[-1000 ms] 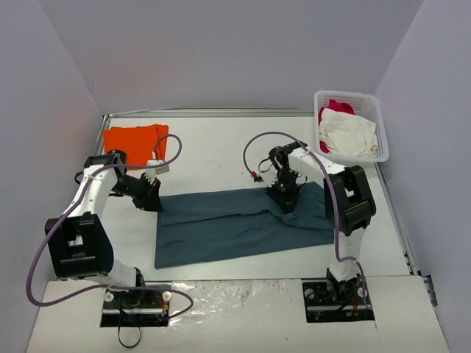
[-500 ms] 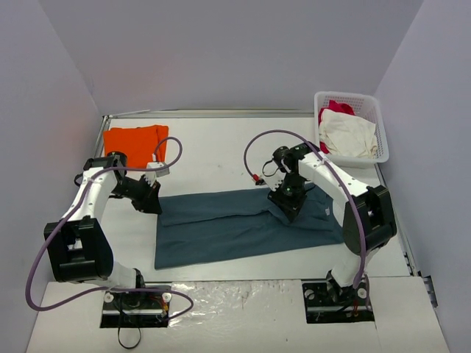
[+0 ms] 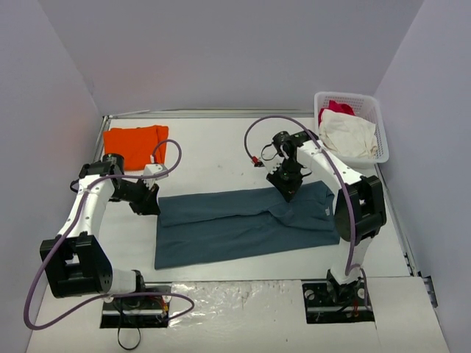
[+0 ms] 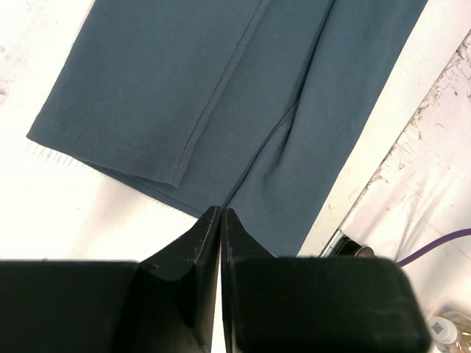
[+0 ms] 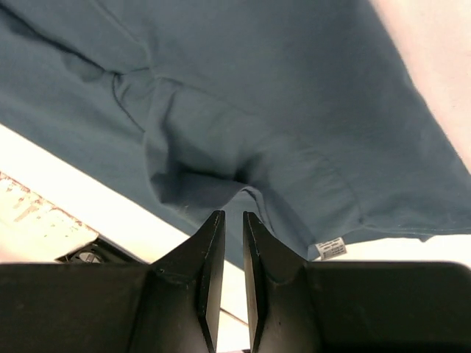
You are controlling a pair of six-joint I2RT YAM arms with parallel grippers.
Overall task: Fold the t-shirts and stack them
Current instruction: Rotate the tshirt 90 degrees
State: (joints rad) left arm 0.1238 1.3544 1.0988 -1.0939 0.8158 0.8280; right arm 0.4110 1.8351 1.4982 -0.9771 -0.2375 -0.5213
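Lying flat mid-table, blue t-shirt [image 3: 235, 228]. Right gripper [image 5: 234, 215] narrow, empty above puckered shirt. Left gripper [image 4: 221, 212] closed at left far corner, grip unclear. Orange t-shirt [image 3: 135, 140] far left, bare table [image 3: 213, 151] between.

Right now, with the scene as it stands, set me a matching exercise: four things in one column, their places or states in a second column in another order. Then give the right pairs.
Column one
1. slate-blue t-shirt
2. orange t-shirt
3. white garment
4. left gripper

Column two
A. in the basket at the far right
B. folded, at the far left of the table
C. spread flat mid-table
D. shut at the spread shirt's left edge

Pairs: 1-C, 2-B, 3-A, 4-D
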